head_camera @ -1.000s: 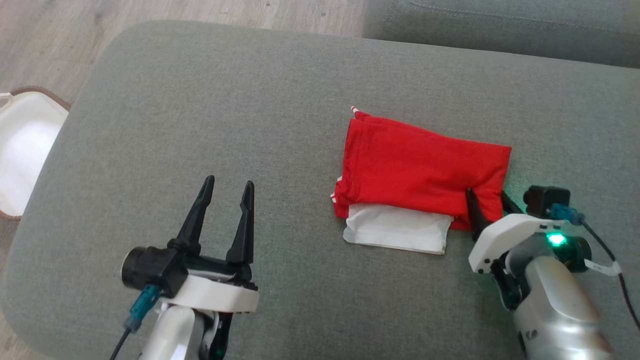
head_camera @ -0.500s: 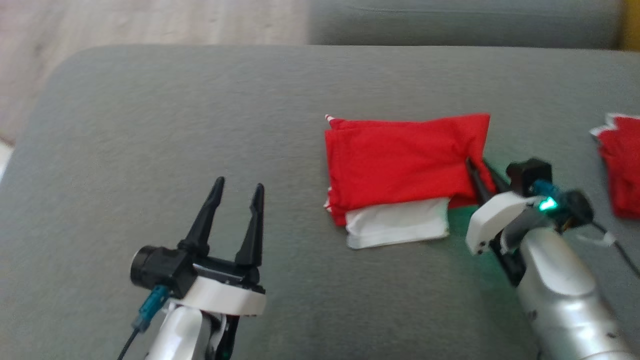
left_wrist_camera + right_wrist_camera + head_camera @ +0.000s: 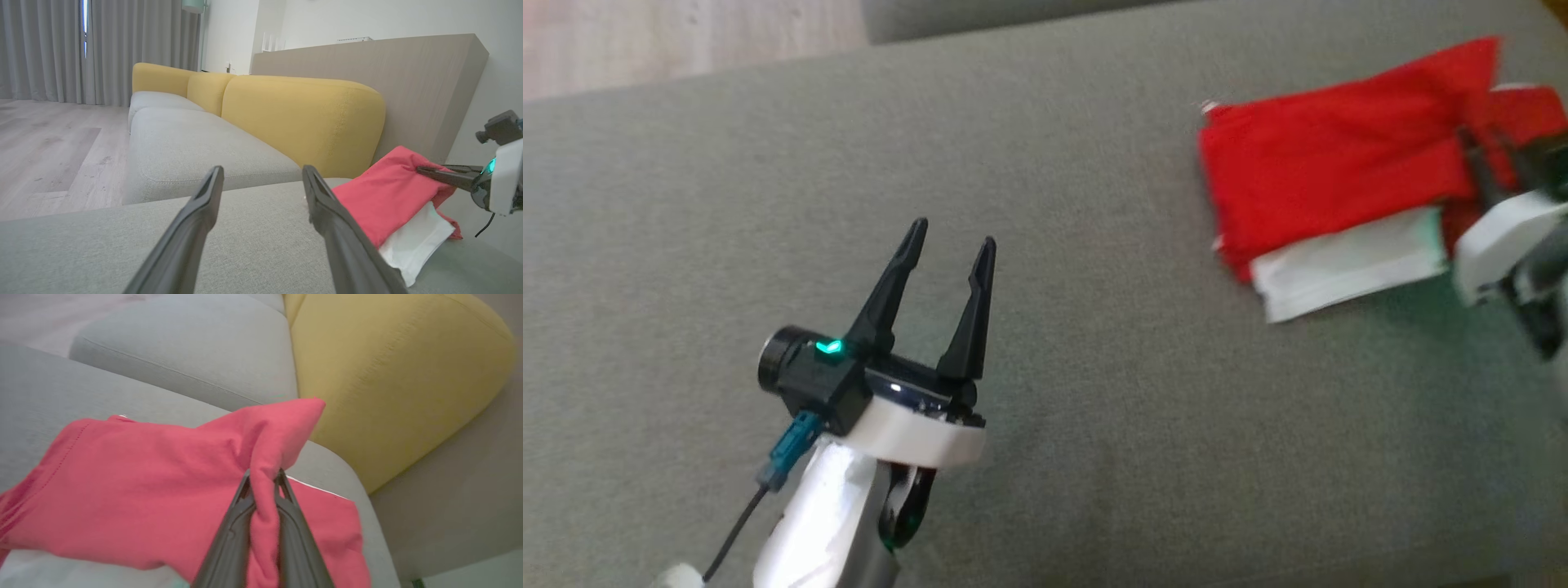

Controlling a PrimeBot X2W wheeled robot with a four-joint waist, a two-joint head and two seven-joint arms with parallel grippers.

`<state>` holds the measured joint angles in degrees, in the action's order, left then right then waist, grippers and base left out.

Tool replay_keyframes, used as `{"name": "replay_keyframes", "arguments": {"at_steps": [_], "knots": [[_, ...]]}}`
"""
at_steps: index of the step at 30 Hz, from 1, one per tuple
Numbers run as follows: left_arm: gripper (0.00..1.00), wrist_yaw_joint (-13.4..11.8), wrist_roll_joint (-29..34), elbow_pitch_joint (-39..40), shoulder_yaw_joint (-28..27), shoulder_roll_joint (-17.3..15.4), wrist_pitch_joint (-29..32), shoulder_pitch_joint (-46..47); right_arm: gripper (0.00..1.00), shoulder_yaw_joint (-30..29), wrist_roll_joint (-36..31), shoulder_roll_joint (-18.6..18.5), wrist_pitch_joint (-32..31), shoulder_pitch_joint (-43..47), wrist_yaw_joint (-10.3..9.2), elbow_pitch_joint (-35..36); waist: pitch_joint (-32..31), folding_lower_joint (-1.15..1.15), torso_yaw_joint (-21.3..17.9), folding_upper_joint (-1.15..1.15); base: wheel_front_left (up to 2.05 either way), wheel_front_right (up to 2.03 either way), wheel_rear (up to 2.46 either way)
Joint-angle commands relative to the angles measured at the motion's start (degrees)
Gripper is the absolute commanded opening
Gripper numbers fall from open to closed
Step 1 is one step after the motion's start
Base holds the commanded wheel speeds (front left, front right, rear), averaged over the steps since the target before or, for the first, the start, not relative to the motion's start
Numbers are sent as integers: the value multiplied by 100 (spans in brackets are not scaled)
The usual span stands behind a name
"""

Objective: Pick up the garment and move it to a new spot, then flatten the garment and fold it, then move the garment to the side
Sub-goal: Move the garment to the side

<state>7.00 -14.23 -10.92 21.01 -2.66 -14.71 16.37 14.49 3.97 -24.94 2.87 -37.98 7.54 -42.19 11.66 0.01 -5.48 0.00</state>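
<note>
A home living room, shown by a grey-and-yellow sofa (image 3: 302,118), long curtains (image 3: 41,49) and wooden floor (image 3: 53,155).

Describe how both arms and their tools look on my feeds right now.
The left tool: two long, tapered black fingers on a black base, above a white collar and silver forearm. A round black camera housing with a green light sits beside it; a teal connector leads to a dark cable. The right tool: the same slim dark fingers, white wrist shell, green glow.
</note>
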Motion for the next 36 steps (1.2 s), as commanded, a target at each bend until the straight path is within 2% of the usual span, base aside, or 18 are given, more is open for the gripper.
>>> {"name": "replay_keyframes", "arguments": {"at_steps": [1,7,13,19,20,21,29,36], "knots": [[100,-38,-60,202,-101,-21,-29,260,0,-6,71,-242,-25,-183,-5,197,218,-1,-143,0,0,0,0],[100,-17,-60,142,-57,-21,-29,390,0,-499,107,-846,-90,-230,-5,-2,397,-1,-117,0,0,0,0],[100,8,-49,131,-74,-21,-29,472,0,-960,-43,-1058,-137,-277,-5,-199,573,-1,7,0,0,0,0],[100,23,-56,128,-101,-21,-29,498,0,-1344,-218,-1120,-208,-287,-5,-464,672,-1,152,0,0,0,0],[100,25,-56,126,-110,-21,-29,496,6,-1439,-262,-1114,-245,-285,-5,-517,672,-1,172,0,0,0,0],[100,27,-55,123,-120,-21,-29,492,100,-1543,-304,-1094,-236,-284,-5,-543,662,-1,187,0,0,0,0],[100,36,-63,97,-249,-21,-29,363,100,-1947,-737,-697,-61,-236,-5,-363,317,-1,234,0,0,0,0],[100,30,-182,86,-602,-21,-29,20,100,-1890,-649,308,200,-109,-5,398,-265,-1,280,0,0,0,0]]}}
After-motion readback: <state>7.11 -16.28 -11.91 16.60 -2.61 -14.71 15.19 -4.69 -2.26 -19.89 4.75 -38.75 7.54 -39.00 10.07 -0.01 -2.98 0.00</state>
